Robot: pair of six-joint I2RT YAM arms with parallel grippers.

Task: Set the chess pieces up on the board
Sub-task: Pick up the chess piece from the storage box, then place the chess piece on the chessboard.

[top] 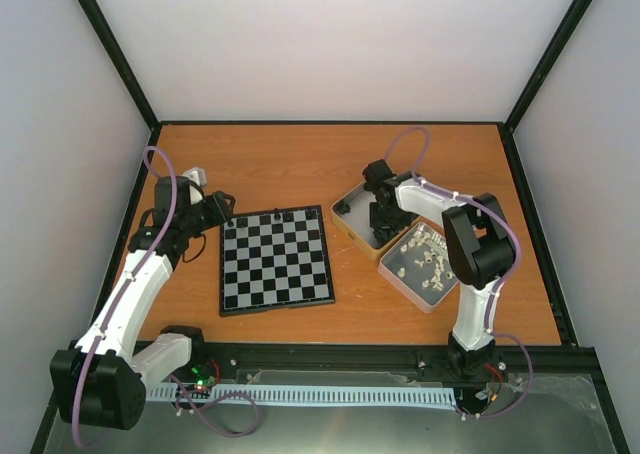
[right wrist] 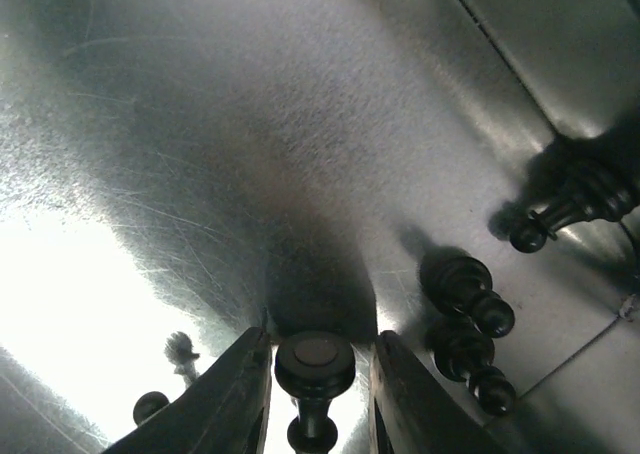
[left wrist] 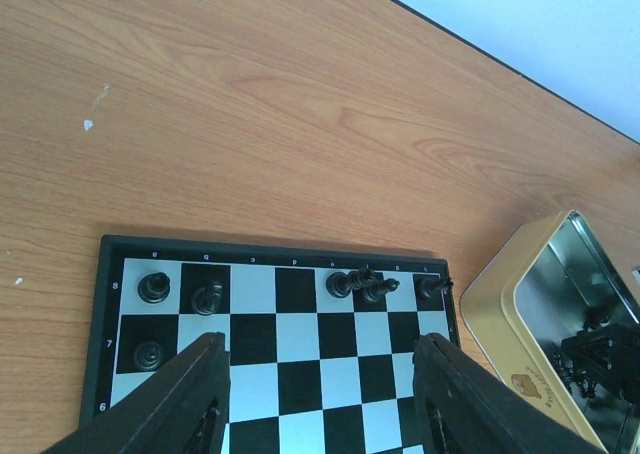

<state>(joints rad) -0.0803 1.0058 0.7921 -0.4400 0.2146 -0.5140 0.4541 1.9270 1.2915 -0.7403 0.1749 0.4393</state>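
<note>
The board lies flat left of centre. Several black chess pieces stand along its far row, with one more in the row in front. My left gripper hovers open over the board's far part with nothing between its fingers; in the top view it sits at the board's far left corner. My right gripper is down inside a silver tin, open around a black chess piece whose round base faces the camera. Loose black pieces lie beside it.
Two shallow tins sit right of the board: the far one holds black pieces and my right gripper, the near one holds several cream-white pieces. Bare wooden table lies beyond the board. Black frame rails border the table.
</note>
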